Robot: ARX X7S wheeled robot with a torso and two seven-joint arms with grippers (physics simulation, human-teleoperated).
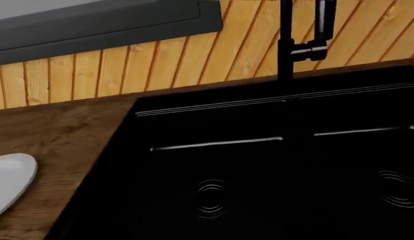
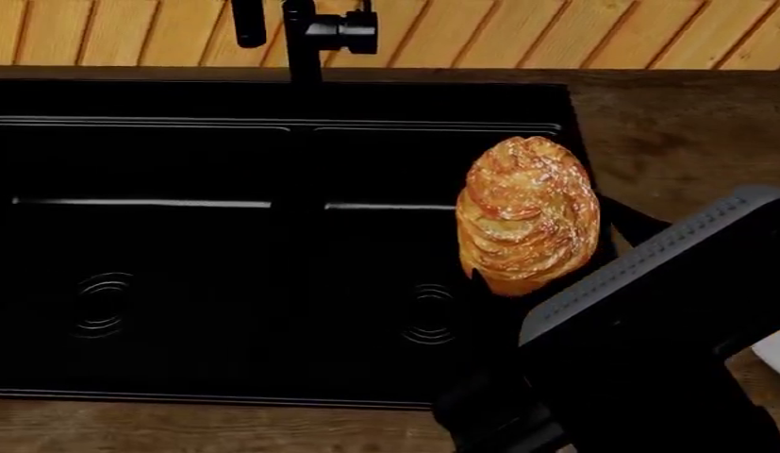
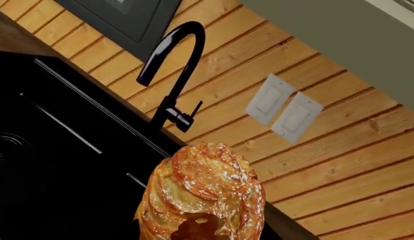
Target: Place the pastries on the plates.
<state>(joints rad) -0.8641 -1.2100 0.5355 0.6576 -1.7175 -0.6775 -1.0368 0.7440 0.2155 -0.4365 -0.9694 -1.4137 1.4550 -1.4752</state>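
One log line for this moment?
right tool: holding puff pastry | position: raised over black sink | plate: empty, on counter | left tool: unseen

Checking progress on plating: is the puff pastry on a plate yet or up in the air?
In the air: puff pastry hangs over the black sink, atop the right arm.

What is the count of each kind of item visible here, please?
Puff pastry: 1
White plates: 2
Black faucet: 1
Black double sink: 1
Wall switches: 2
Total: 7
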